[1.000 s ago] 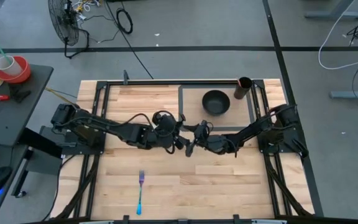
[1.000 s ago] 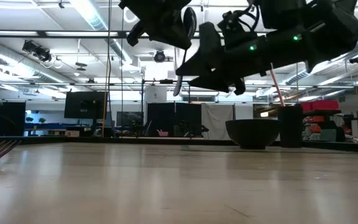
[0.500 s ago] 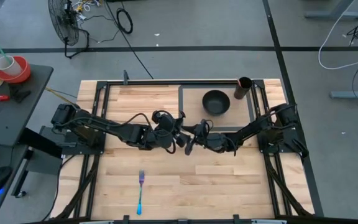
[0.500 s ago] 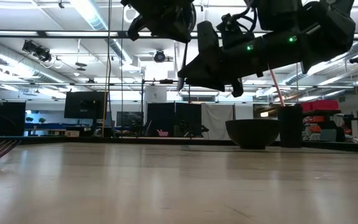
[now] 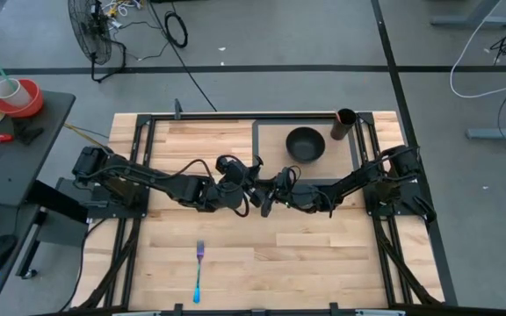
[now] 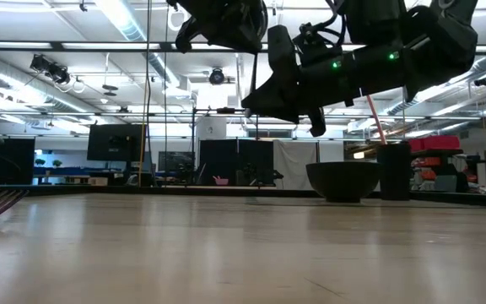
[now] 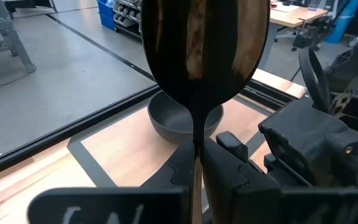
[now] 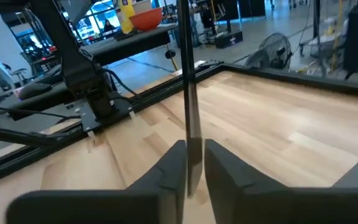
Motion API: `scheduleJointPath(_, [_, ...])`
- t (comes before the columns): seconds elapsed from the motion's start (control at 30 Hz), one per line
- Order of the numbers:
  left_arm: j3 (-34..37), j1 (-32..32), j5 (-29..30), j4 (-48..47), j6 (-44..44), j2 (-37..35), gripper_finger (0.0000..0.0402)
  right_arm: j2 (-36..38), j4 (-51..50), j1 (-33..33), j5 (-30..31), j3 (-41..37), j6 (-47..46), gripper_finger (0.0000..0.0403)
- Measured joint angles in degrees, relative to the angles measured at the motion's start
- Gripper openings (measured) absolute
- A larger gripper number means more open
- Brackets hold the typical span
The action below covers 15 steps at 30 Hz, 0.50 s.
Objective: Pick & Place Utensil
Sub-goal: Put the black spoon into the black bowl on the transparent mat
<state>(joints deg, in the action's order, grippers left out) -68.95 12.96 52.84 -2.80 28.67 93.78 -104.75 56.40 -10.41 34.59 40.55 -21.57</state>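
A handover is taking place above the middle of the worktop (image 5: 323,254): the left hand (image 5: 255,188) is pinching the handle of a dark spoon (image 7: 199,56), and the right hand (image 5: 269,209) is pinching the same handle's other end (both hold it well clear of the wood). Next, the left hand needs to be letting go so the right can be carrying the spoon to the cup (image 5: 305,144).
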Motion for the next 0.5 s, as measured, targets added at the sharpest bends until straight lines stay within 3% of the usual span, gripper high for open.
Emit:
scheduleJointPath(0.17, [0.0, 0.0, 0.8, 0.0, 0.5, 0.1, 0.0027, 0.0, 0.3, 0.2, -2.7, 0.0, -1.7, 0.001])
scheduleJointPath(0.5, [0.0, 0.5, 1.2, -0.6, -3.5, -0.9, 0.0093, 0.1, 0.0, 0.1, -4.9, -0.1, -8.6, 0.0004])
